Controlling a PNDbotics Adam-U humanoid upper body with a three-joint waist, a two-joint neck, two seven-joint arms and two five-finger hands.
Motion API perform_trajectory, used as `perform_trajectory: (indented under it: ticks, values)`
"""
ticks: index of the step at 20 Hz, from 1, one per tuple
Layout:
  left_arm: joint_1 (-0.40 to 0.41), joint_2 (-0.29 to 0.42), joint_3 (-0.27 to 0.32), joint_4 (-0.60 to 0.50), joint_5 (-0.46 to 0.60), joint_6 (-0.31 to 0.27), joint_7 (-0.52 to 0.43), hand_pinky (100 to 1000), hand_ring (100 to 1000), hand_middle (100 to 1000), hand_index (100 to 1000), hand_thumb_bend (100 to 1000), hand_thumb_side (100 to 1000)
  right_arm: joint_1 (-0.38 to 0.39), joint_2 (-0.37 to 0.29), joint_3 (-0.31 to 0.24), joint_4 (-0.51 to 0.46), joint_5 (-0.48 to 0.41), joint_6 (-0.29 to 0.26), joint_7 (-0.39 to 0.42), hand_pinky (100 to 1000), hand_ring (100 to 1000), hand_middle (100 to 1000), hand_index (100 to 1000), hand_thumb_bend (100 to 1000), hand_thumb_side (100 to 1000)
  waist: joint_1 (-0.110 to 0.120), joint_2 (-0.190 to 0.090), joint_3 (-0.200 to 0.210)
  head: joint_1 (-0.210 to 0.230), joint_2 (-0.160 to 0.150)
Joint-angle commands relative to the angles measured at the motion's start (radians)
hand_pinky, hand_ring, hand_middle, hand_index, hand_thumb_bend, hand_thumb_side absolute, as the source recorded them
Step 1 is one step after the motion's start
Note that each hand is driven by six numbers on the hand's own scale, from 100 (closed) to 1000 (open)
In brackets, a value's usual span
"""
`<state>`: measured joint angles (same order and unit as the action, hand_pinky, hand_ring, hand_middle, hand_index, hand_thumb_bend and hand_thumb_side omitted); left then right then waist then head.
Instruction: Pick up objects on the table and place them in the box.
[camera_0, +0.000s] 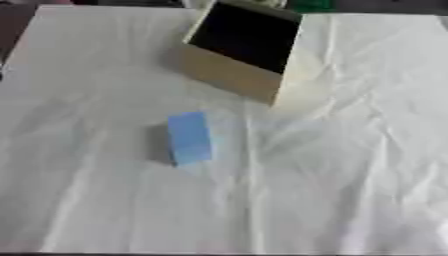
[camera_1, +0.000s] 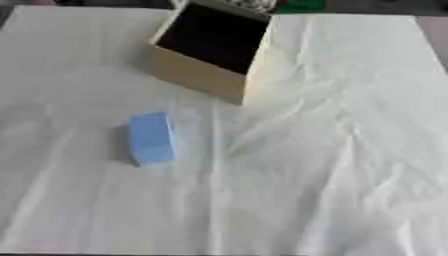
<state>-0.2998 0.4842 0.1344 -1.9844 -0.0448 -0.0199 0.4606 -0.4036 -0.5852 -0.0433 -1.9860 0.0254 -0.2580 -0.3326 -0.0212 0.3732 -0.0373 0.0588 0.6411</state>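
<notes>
Wrinkled white cloth covers the table under and beyond a blue block lying alone near the middle, well short of the open box turned toward the robot for easy dropping, while neither hand is in sight.
</notes>
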Motion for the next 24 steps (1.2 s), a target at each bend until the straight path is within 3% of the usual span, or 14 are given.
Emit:
perform_trajectory:
  ticks: [1, 9, 12, 18, 24]
  values:
    - [-0.01, 0.018, 0.011, -0.016, -0.002, -0.001, -0.003, 668, 587, 533, 754, 172, 204, -0.007, -0.019, -0.012, -0.014, 0.003, -0.002, 0.002, 751, 748, 734, 844, 100, 357, -0.011, -0.03, 0.0, 0.0, 0.01]
    - [-0.018, 0.026, 0.006, -0.016, -0.01, 0.007, -0.009, 668, 589, 534, 756, 178, 195, -0.006, -0.019, -0.012, -0.014, 0.003, -0.001, 0.002, 751, 748, 734, 844, 100, 355, -0.011, -0.034, 0.001, -0.002, 0.008]
    - [-0.046, 0.058, -0.013, -0.016, -0.089, 0.054, -0.04, 666, 593, 543, 770, 199, 169, -0.005, -0.019, -0.011, -0.014, 0.002, -0.001, 0.003, 750, 748, 734, 844, 100, 353, -0.01, -0.039, 0.002, -0.006, 0.008]
    - [-0.136, 0.178, -0.123, -0.016, -0.334, 0.186, -0.234, 669, 612, 579, 802, 264, 133, -0.001, -0.022, -0.007, -0.014, -0.001, 0.0, 0.007, 750, 748, 734, 843, 100, 351, -0.005, -0.053, -0.001, -0.01, 0.008]
    - [-0.223, 0.349, -0.253, -0.016, -0.359, 0.232, -0.431, 675, 633, 610, 817, 308, 129, 0.001, -0.03, 0.0, -0.014, -0.004, 0.002, 0.014, 750, 748, 734, 843, 100, 350, 0.006, -0.066, -0.005, -0.013, 0.014]
